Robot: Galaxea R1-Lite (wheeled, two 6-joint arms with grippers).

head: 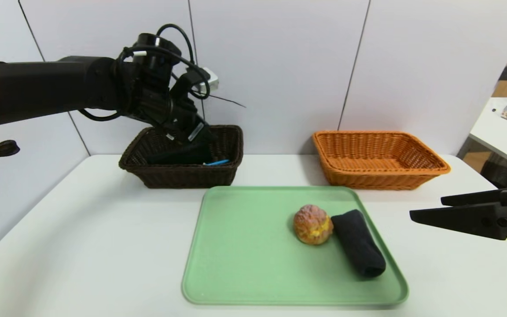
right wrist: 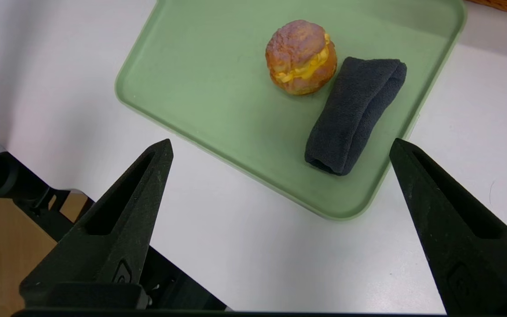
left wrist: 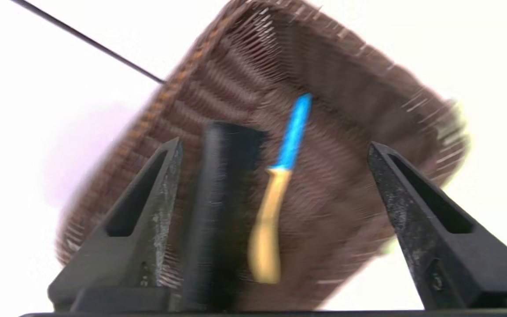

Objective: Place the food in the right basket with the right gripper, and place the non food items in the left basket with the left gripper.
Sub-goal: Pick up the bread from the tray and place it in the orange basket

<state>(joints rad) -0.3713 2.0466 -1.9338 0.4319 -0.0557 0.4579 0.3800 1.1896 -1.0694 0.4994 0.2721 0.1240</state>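
**Sorting inventory: 2 items binned on the left, 2 left on the tray**

1. Dark basket (head: 182, 169), my left side, far edge of the table (head: 82, 246). It holds a black folded item (left wrist: 225, 198) and a knife (left wrist: 280, 185) with a blue blade and a pale handle, lying side by side on the woven floor. Both are non-food, so they sit where the task wants them.

2. My left gripper (left wrist: 275, 149), above that basket's opening, pointing down into it. Its fingers are spread wide and pinch nothing; the knife lies free between and below them. I judge this the end of a drop-off.

3. Green tray (head: 244, 264), centre of the table. On it are a cream-filled bun (head: 312, 224) and a rolled dark cloth (head: 359, 248), touching each other toward the tray's right side. The bun is food, due for the right basket; the cloth is due for the left.

4. Orange basket (head: 379, 160), my right side, beyond the tray. No item shows in it.

5. My right gripper (right wrist: 280, 145), parked off the tray's right near corner, fingers spread wide, holding nothing.

6. Writing, brands, labels: none readable on any item.
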